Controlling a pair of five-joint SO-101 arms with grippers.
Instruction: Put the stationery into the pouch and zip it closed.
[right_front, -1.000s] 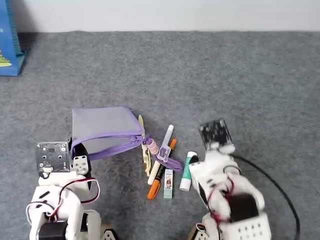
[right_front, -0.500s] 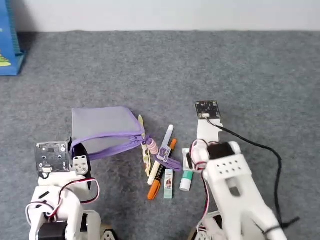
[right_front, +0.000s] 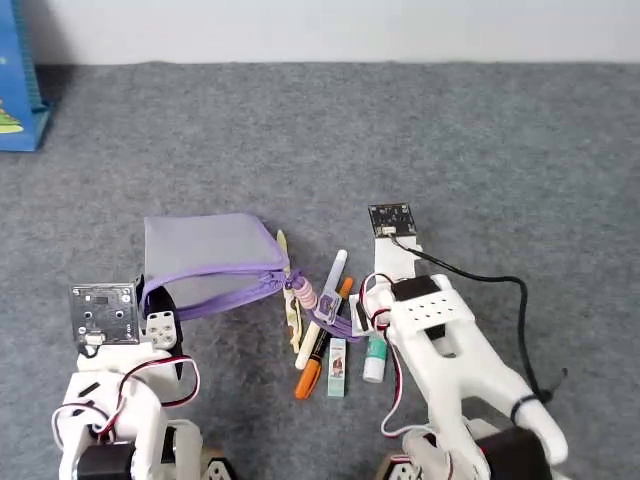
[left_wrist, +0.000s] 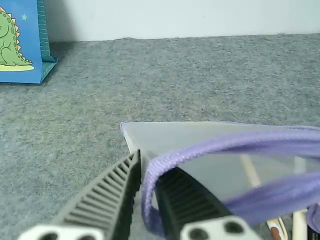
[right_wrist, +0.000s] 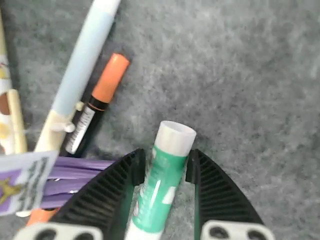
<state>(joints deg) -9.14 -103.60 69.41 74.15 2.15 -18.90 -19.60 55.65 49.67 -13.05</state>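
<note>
In the high view, the pouch (right_front: 205, 255) lies on the grey table (right_front: 480, 150) towards the near left corner, its purple zip edge lifted and its mouth open towards the near edge. The left gripper (right_front: 158, 300) sits at the pouch's near left corner. Just beside the pouch's right end lies a loose bunch of stationery: a cream pencil (right_front: 290, 305), a white pen (right_front: 333, 275), an orange marker (right_front: 312, 368) and a small eraser box (right_front: 337, 367), with a purple strap (right_front: 345, 328) across them. The right gripper (right_front: 372, 322) hangs over the glue stick (right_front: 375, 360), which lies at the right side of the bunch. A blue box (right_front: 15, 90) stands at the far left corner. In the left wrist view, the left gripper (left_wrist: 148, 167) has its jaws closed narrow on the pouch's (left_wrist: 200, 145) purple zip band (left_wrist: 210, 147), which runs up between them, and the blue box (left_wrist: 20, 40) stands well apart behind. In the right wrist view, the right gripper (right_wrist: 165, 157) has its jaws parted just wider than the glue stick (right_wrist: 160, 190), one on each side of the green tube below its white cap (right_wrist: 175, 135); whether they press on it cannot be told. The stick lies on the table near the orange marker (right_wrist: 97, 100), the white pen (right_wrist: 82, 60) and the purple strap (right_wrist: 75, 172).
</note>
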